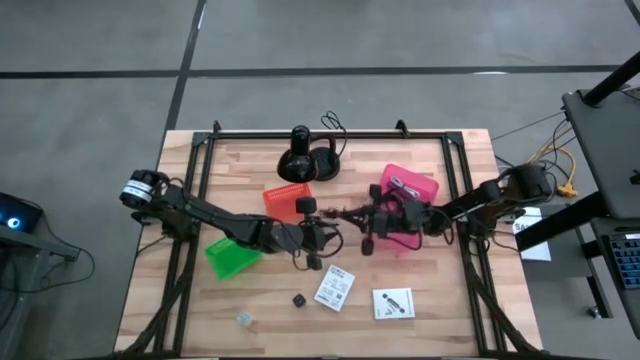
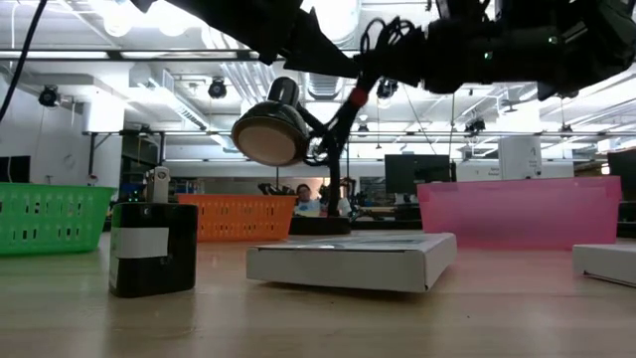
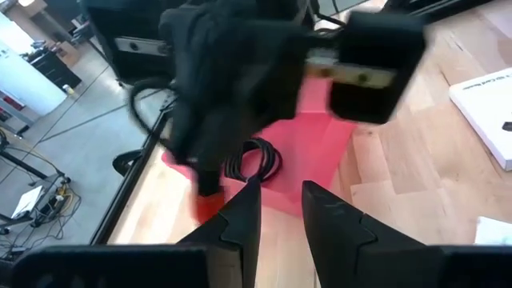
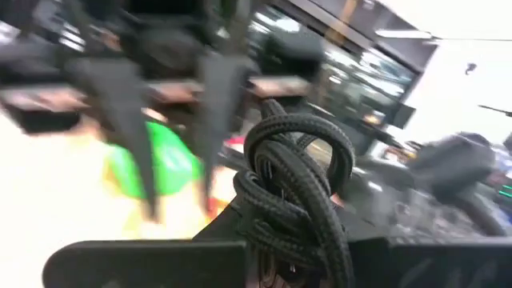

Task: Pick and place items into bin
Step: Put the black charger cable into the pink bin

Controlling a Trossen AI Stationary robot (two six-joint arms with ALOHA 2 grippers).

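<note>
A black coiled cable (image 4: 296, 180) is held in the air over the table's middle by my right gripper (image 4: 296, 236), which is shut on it. In the high view my right gripper (image 1: 355, 214) faces my left gripper (image 1: 334, 228) closely. My left gripper (image 3: 280, 210) stands narrowly open just short of the cable's loop (image 3: 258, 160), with nothing between its fingers. Two white printed cards (image 1: 335, 288) (image 1: 393, 303) lie flat near the front edge. A tiny black cube (image 1: 298, 300) and a small clear piece (image 1: 245, 320) sit left of them. My right gripper pinches the cable's bundled coils (image 4: 276, 220) between its two fingers, which come level from the table's right. Loops (image 4: 308, 152) stick out past the fingertips. The cable is lifted clear of the table.
A pink bin (image 1: 412, 183) stands behind my right gripper, a red-orange bin (image 1: 283, 196) behind my left, and a green bin (image 1: 230, 256) at the left. A black round-based lamp stand (image 1: 300, 160) with a cord is at the far middle. Black frame rails run along both table sides.
</note>
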